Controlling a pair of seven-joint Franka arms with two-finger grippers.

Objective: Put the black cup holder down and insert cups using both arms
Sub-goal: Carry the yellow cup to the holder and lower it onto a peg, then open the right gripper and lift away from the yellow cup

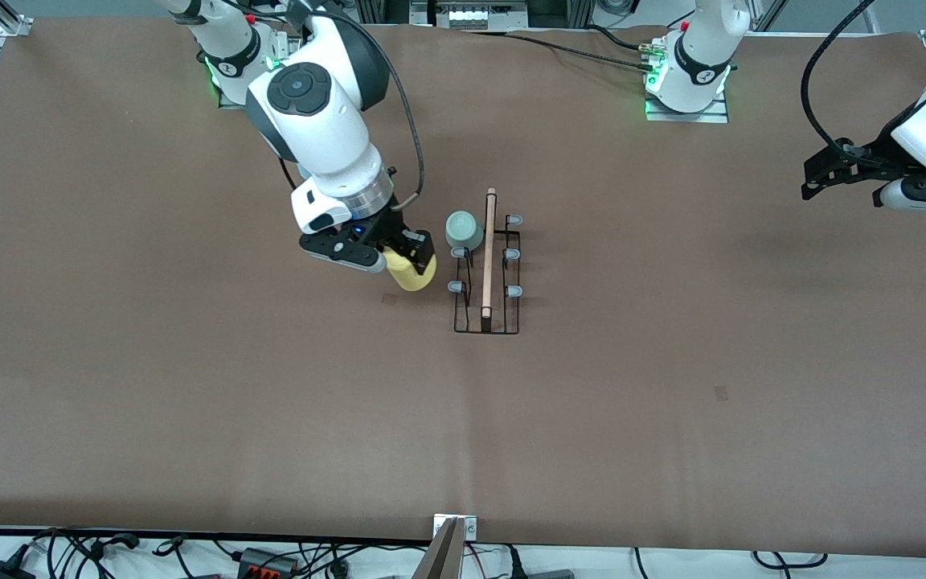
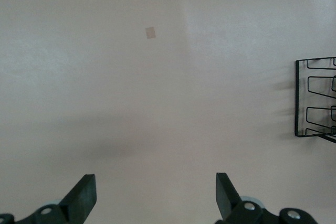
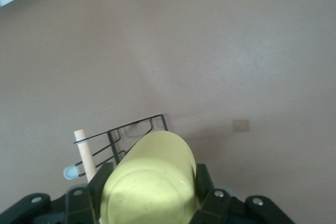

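The black cup holder (image 1: 487, 273) stands in the middle of the table, its wooden rod (image 1: 488, 249) along the top; part of it shows in the right wrist view (image 3: 131, 135) and its end in the left wrist view (image 2: 315, 98). A mint-green cup (image 1: 464, 230) sits upside down on one of its pegs on the side toward the right arm's end. My right gripper (image 1: 407, 261) is shut on the yellow cup (image 1: 412, 272), which fills the right wrist view (image 3: 149, 182), beside the holder's pegs. My left gripper (image 1: 817, 178) is open and empty, up near the table's edge at the left arm's end.
A small tan patch (image 1: 721, 392) lies on the brown table nearer to the front camera, toward the left arm's end; it also shows in the left wrist view (image 2: 150, 32). Another small patch (image 1: 389, 299) lies under the right gripper. Cables run along the table's front edge.
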